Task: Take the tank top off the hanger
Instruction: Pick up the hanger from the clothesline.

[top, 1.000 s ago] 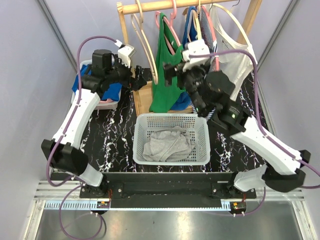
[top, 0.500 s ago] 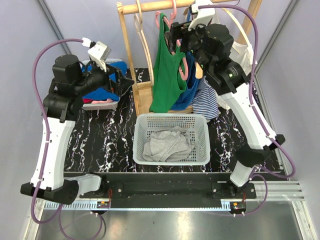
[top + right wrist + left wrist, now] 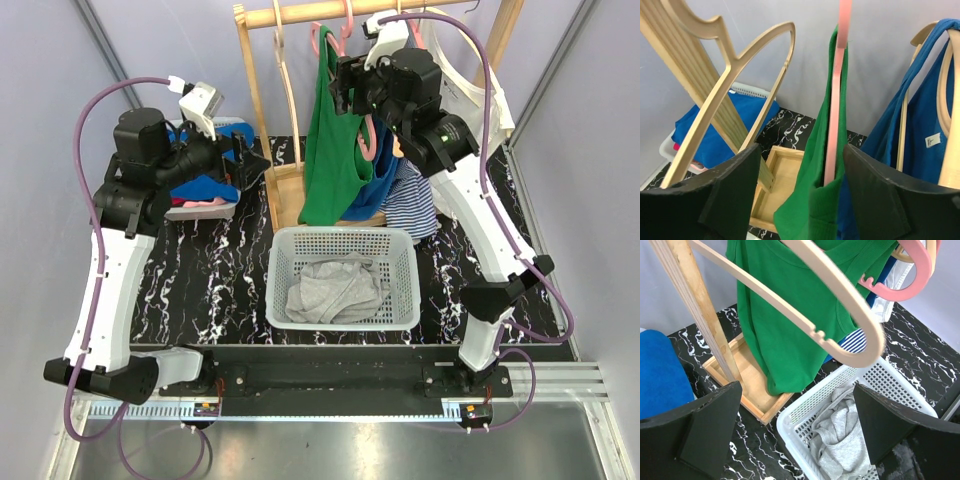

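Straddling the pink hanger (image 3: 839, 75) with its jaws apart, clamped on nothing, the right hand (image 3: 801, 150) sits at the shoulder of the green top (image 3: 807, 210) — which hangs on the hanger by one side only, so removal is partly done — while the left hand (image 3: 797, 390) gapes empty beside the rack (image 3: 255, 100).

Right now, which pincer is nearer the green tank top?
Right. The right pincer straddles the green tank top at its pink hanger; left pincer sits apart, beside the wooden post.
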`<state>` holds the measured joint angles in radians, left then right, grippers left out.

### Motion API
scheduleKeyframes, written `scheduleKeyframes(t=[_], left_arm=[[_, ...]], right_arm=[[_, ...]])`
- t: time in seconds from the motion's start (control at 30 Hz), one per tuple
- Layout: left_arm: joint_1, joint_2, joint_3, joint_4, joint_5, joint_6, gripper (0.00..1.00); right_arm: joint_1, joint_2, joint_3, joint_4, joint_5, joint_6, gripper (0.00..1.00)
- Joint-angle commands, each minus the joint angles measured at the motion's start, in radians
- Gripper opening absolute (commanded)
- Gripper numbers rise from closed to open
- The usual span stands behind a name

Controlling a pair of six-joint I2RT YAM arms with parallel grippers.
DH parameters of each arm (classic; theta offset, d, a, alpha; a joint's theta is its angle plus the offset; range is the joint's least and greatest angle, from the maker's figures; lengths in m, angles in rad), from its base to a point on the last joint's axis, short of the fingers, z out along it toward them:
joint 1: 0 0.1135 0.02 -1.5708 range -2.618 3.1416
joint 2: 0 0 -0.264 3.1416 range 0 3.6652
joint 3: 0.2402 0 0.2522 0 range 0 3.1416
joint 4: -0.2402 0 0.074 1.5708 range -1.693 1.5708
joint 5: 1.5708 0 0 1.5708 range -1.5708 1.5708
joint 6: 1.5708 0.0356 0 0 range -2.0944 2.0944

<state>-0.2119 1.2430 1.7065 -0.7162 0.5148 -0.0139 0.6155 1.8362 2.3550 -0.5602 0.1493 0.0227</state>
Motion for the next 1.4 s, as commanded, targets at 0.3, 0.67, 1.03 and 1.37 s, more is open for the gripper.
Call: scheduleKeyframes(t=[0.3, 0.67, 1.03, 1.37], left_arm=[[0.003, -0.034, -0.038, 0.070, -0.035, -0.046, 0.99], [0.003, -0.040, -0.034, 0.072, -0.030, -0.041, 0.99], [0.003, -0.043, -0.053, 0.075, -0.042, -0.024, 0.99], [0.003, -0.043, -0.059, 0.077, -0.045, -0.023, 0.99]], right_arm=[[-0.028, 0.083, 0.078, -0.010, -0.063, 0.034, 0.60], [-0.026, 0.089, 0.067, -0.012, -0.016, 0.022, 0.50], [-0.026, 0.011, -0.029, 0.072, -0.011, -0.013, 0.11], [-0.026, -0.087, -0.131, 0.200, 0.051, -0.089, 0.11]])
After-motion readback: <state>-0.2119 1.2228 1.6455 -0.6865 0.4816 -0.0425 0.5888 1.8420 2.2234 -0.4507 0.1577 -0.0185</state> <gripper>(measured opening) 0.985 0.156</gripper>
